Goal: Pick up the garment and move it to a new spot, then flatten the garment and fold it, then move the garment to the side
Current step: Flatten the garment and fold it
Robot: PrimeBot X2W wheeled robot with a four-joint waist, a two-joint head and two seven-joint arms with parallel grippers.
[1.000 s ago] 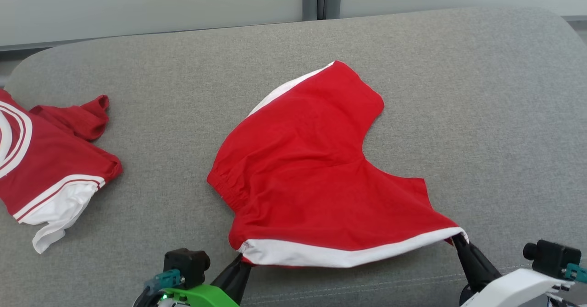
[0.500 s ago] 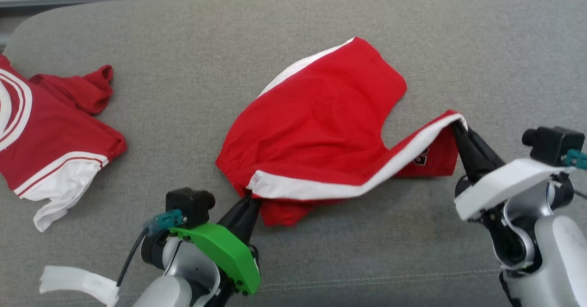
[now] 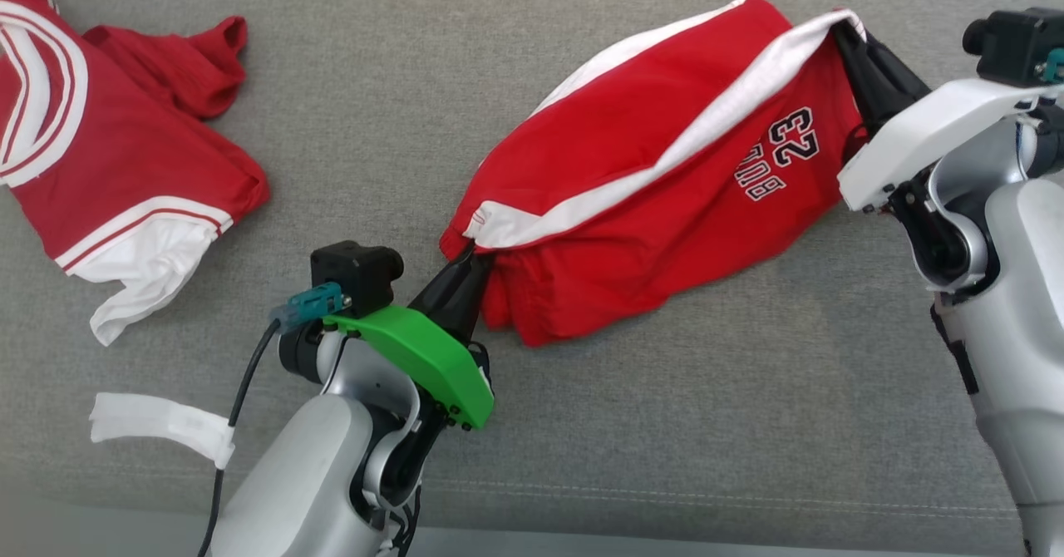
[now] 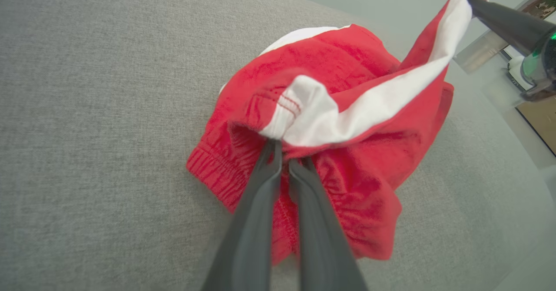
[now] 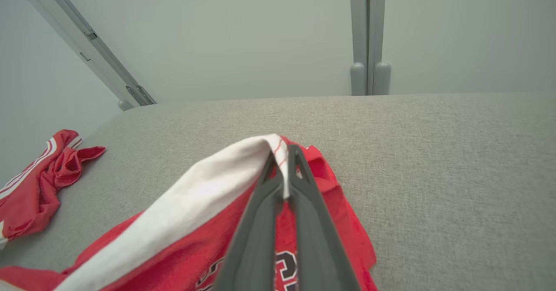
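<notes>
Left pincer [image 3: 470, 251] clamped tight on one white-trimmed corner of the red shorts [image 3: 665, 166]. Right pincer [image 3: 846, 32] pinched shut on the other end of the same white band. Shorts stretch between the two pincers, doubled over, bulk sagging onto the grey cushion [image 3: 665, 391] just beyond the left pincer. Second red garment [image 3: 125, 158] lies well apart, out past the left pincer.

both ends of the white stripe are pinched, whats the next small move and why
Probably lower the white stripe onto the far half. The left end effector and right end effector pinch its two ends, and the red shorts hang only half folded, stripe raised above the layer beneath.
</notes>
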